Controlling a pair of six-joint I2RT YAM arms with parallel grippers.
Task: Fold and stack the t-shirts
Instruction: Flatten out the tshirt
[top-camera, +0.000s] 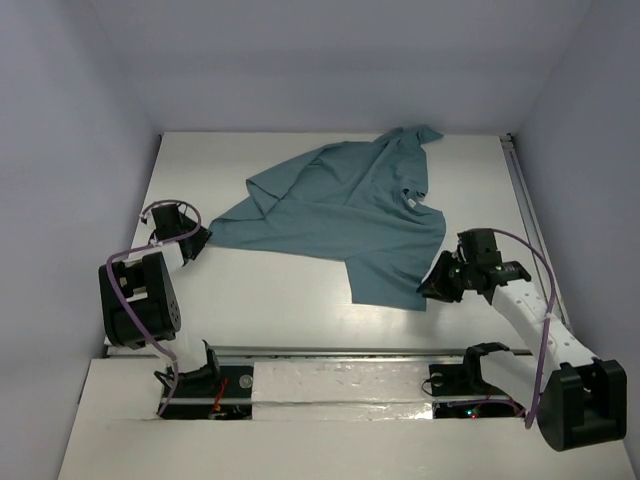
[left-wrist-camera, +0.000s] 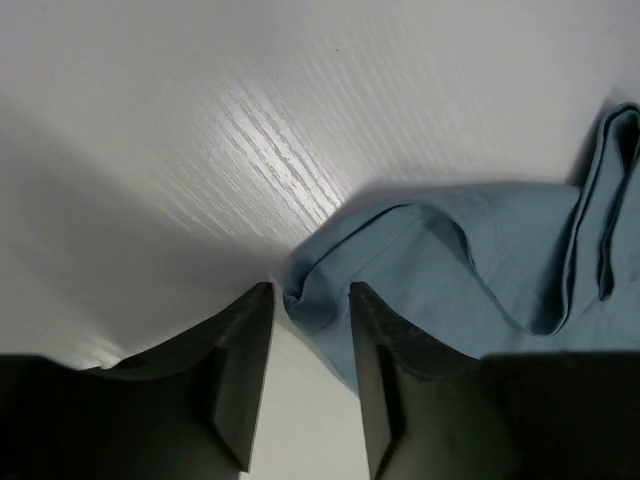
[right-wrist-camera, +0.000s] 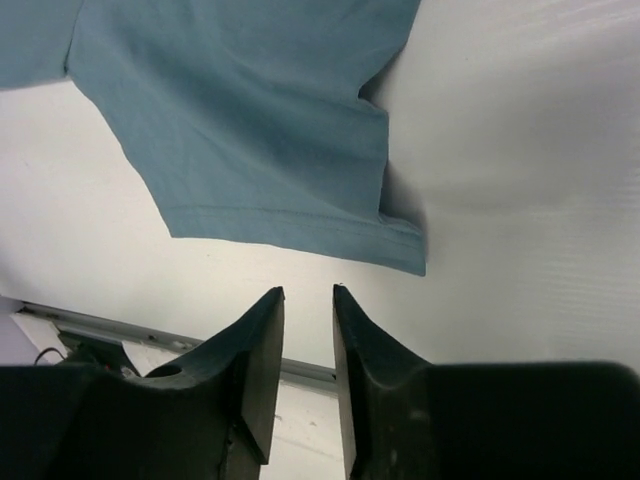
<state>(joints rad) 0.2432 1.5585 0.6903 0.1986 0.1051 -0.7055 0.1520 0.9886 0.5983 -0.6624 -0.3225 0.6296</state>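
One teal t-shirt lies crumpled and partly spread on the white table, its white neck label facing up. My left gripper is at the shirt's left corner, jaws open. In the left wrist view that bunched corner sits just past the fingertips of the gripper, not pinched. My right gripper is open beside the shirt's near right hem. The right wrist view shows the hem corner lying flat just beyond the gripper, with nothing between the fingers.
White walls enclose the table on three sides. A metal rail runs along the near edge, in front of the arm bases. Another rail lines the right side.
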